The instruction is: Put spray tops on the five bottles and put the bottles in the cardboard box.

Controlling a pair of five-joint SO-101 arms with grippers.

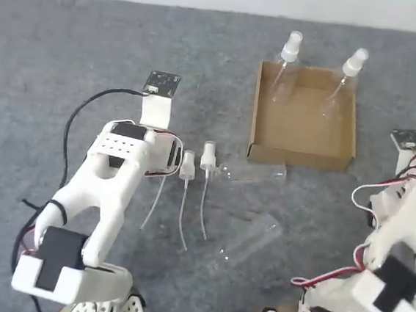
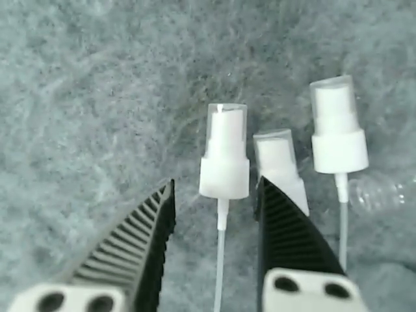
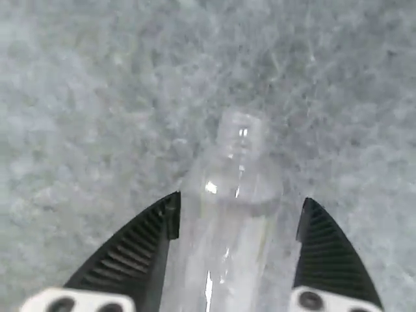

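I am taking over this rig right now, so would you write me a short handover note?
Left pincer: open, straddling one loose spray top on the carpet; two more tops lie beside it.
Right pincer: open, either side of an uncapped bottle.
Two other uncapped bottles lie on the carpet, one by the cardboard box, one nearer the arms.
Done: two capped bottles stand in the box.
Left: cap three bottles, then box them.

Two capped bottles [image 1: 284,67] in box [image 1: 300,159], spray tops [image 1: 188,166] loose
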